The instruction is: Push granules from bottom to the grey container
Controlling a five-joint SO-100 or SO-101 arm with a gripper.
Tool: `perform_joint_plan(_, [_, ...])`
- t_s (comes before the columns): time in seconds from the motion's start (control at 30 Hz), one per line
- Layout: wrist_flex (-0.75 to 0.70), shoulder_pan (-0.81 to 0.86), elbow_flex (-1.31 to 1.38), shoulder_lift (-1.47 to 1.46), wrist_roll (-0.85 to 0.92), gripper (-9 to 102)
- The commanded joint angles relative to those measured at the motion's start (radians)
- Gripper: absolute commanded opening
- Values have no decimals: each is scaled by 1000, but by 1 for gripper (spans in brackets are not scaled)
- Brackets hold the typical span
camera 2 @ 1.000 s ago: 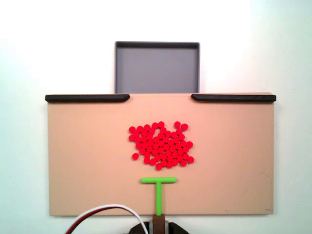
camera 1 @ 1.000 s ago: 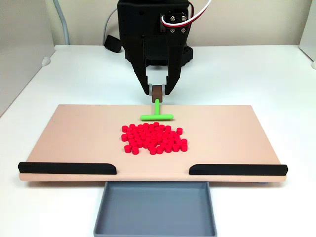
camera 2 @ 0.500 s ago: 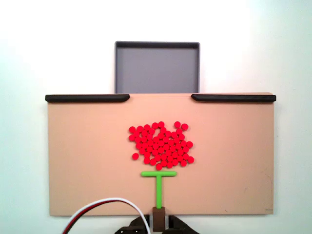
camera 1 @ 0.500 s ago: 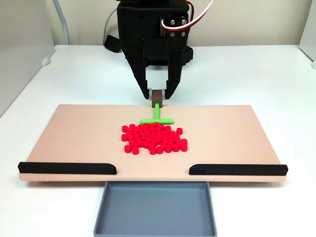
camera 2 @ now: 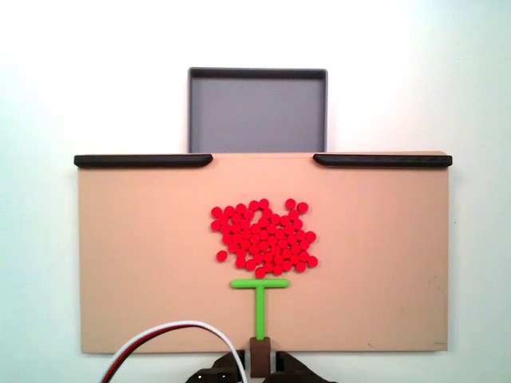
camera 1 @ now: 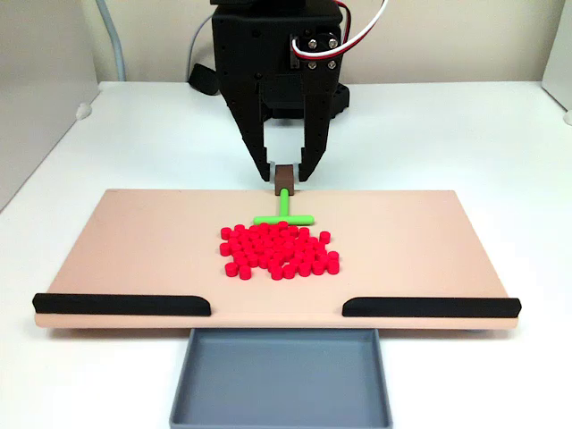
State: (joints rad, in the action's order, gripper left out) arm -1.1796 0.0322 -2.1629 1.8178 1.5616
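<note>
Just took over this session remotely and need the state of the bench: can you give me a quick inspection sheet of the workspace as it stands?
Surface: white table; beige board on it, with two black strips flanking a gap at the tray edge.
Job's things: granules clustered mid-board, none in the grey container, which sits beyond the gap.
Tool: green T-shaped tool, crossbar just behind the pile, about touching its nearest pellets.
Clutter: nothing seen.
Gripper: gripper shut on the tool's brown handle block.
Cables: red and white wires looping off the arm.
Surroundings: grey panel at left of the front fixed view.
</note>
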Motion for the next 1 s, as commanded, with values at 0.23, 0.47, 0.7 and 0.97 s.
perform_joint_plan(0.23, [-6,-3,54,-37,-5,0])
perform_joint_plan(0.47, [-6,-3,97,-78,-8,0])
perform_joint_plan(0.7, [-8,-5,152,-130,-8,0])
perform_joint_plan(0.97, [-8,-6,222,-196,-11,0])
